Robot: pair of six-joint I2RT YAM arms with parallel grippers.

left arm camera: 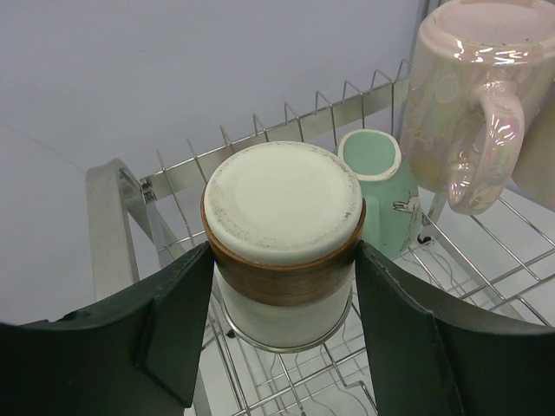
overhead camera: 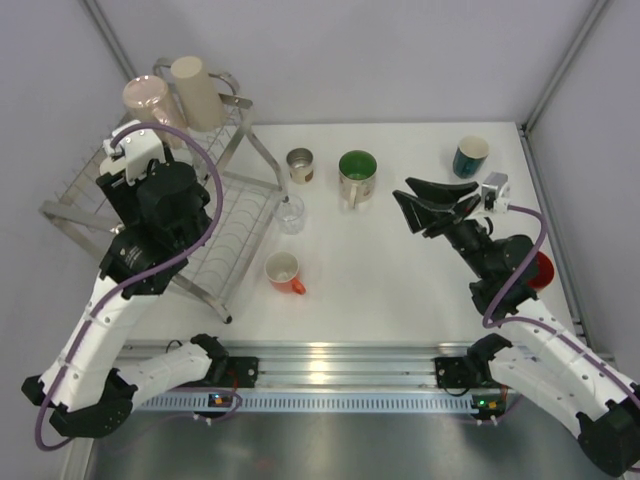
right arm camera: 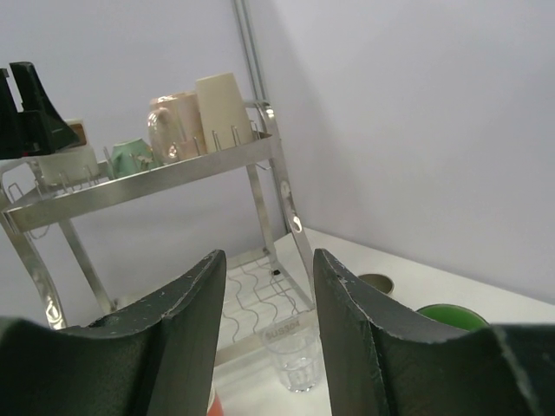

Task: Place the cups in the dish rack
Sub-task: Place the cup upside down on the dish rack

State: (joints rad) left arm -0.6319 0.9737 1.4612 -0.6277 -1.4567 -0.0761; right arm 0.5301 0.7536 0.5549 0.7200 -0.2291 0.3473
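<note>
In the dish rack point(right arm camera: 156, 176), left gripper point(left arm camera: 284, 264) clasps the upturned brown-banded cup point(left arm camera: 282, 199); right gripper point(right arm camera: 264, 290) gapes empty.

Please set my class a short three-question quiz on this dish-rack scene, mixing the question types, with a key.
1. True or false: the right claw is closed on a cup.
2. Which cup sits between the left claw's fingers in the dish rack? A pink; B brown-banded; C steel.
3. What colour is the handle of the white cup nearest the table's near edge?
Key: 1 false, it is open and empty; 2 B; 3 orange.
</note>
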